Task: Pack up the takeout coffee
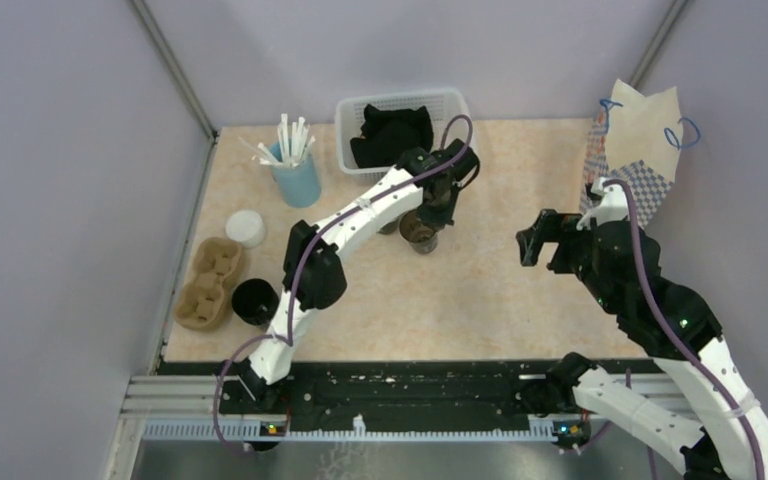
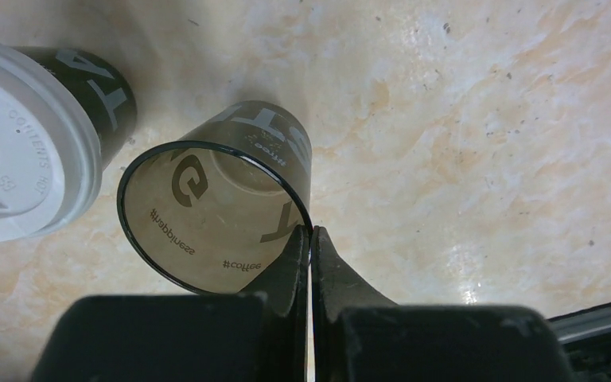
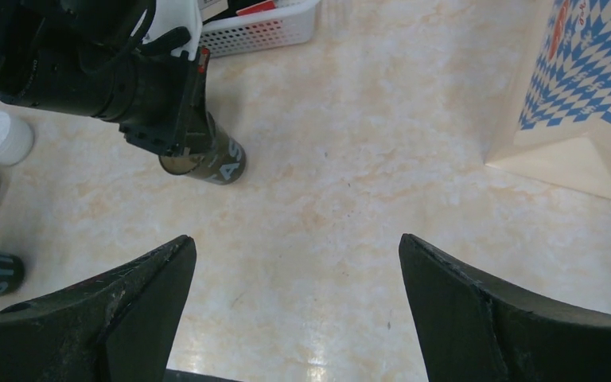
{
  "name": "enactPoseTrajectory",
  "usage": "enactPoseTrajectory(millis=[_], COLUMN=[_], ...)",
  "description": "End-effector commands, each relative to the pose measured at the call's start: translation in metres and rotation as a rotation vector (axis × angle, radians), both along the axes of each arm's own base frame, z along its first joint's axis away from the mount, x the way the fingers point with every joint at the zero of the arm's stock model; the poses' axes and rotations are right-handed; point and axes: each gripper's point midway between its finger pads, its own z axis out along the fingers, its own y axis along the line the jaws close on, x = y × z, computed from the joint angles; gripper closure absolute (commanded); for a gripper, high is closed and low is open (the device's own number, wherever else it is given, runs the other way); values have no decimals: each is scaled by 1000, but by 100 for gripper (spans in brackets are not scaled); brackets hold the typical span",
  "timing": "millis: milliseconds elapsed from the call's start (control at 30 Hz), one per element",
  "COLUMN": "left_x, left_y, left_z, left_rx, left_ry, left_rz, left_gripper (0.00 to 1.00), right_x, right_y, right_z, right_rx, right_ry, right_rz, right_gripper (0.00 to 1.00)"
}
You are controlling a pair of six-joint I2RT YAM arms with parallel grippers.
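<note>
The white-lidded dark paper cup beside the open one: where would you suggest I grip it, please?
Grip the white-lidded dark paper cup across its wall just under the lid, level, from the side away from the open dark cup. The lid rim overhangs the wall, and the left gripper pinches that neighbour's rim.

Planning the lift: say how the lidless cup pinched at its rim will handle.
The lidless cup looks empty and thin-walled, so probably light. The left gripper pinches one spot of rim, so the wall may flex. Its narrow base could make it tippy.
</note>
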Motion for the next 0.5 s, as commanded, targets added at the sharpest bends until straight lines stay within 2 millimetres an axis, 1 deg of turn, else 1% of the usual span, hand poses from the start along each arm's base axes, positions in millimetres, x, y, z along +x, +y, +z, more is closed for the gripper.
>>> enactPoseTrajectory(millis=[0, 33, 133, 233, 300, 367, 433, 467], left_x=[3, 1, -3, -5, -6, -10, -13, -15], left_y=[5, 5, 3, 3, 3, 4, 15, 26], left_z=[6, 4, 0, 9, 28, 55, 87, 100], left_rx=[55, 59, 56, 42, 9, -45, -87, -101], left_ry=[-49, -46, -32, -44, -69, -100, -151, -174], left_rz=[-24, -30, -50, -61, -72, -84, -64, -52], left_gripper=[100, 100, 80, 59, 48, 40, 33, 29], right_x=[-2, -3, -2, 0, 2, 3, 5, 6], right_y=[-12, -11, -9, -4, 0, 4, 7, 9], right_z=[-1, -3, -4, -5, -5, -7, -9, -11], right_rx=[0, 2, 10, 16, 20, 20, 19, 17], right_ry=[8, 11, 14, 16, 19, 21, 25, 29], right_rz=[-58, -58, -50, -35, -25, -9, 4, 9], right_gripper=[1, 1, 1, 1, 1, 1, 1, 1])
